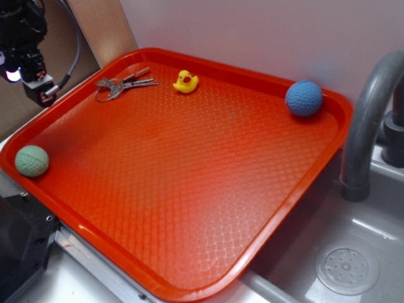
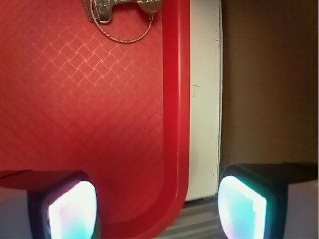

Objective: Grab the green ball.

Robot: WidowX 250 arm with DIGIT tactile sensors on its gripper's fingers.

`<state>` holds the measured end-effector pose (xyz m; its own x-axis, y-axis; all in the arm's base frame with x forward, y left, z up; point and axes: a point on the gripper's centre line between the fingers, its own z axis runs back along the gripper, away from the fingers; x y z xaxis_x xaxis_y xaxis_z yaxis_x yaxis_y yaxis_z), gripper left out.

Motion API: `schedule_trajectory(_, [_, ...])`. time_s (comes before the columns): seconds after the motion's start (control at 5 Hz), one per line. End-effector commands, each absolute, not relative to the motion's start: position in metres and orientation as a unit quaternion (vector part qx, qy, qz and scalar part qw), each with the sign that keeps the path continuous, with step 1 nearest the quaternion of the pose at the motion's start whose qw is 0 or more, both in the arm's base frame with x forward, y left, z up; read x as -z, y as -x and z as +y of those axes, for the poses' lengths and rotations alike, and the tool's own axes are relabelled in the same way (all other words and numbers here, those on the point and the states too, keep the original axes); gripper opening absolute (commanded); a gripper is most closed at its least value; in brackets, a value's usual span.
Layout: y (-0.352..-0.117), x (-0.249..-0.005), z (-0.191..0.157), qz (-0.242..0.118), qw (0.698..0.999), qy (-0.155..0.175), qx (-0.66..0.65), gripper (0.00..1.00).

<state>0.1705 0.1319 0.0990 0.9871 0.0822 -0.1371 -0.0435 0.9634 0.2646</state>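
The green ball (image 1: 32, 160), pale sage and dimpled, lies at the left corner of the red tray (image 1: 189, 189). My gripper (image 1: 35, 82) hangs high at the top left of the exterior view, above the tray's far left edge, well apart from the ball. In the wrist view my gripper (image 2: 157, 209) is open and empty, with its two glowing fingertips (image 2: 72, 211) wide apart over the tray's rim (image 2: 174, 124). The green ball is mostly hidden behind the left fingertip in the wrist view.
A blue dimpled ball (image 1: 304, 98) sits at the tray's far right corner. A yellow rubber duck (image 1: 185, 81) and a bunch of keys (image 1: 123, 83) lie along the far edge; the keys also show in the wrist view (image 2: 124, 10). A grey faucet (image 1: 369, 120) and sink (image 1: 347, 265) are at right.
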Motion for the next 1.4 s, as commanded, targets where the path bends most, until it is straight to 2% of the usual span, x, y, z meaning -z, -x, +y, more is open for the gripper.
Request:
schedule_trajectory(0.0, [-0.146, -0.135, 0.135, 0.057, 0.992, -0.108, -0.021, 1.00])
schedule_trajectory(0.4, [-0.139, -0.128, 0.130, 0.064, 0.991, -0.114, -0.008, 1.00])
schedule_trajectory(0.6, [-0.135, -0.130, 0.122, 0.062, 0.993, -0.100, 0.008, 1.00])
schedule_trajectory(1.0, [-0.123, -0.136, 0.097, 0.072, 0.995, -0.050, 0.046, 1.00])
schedule_trajectory(1.2, [-0.118, -0.128, 0.087, 0.081, 0.994, -0.044, 0.065, 1.00])
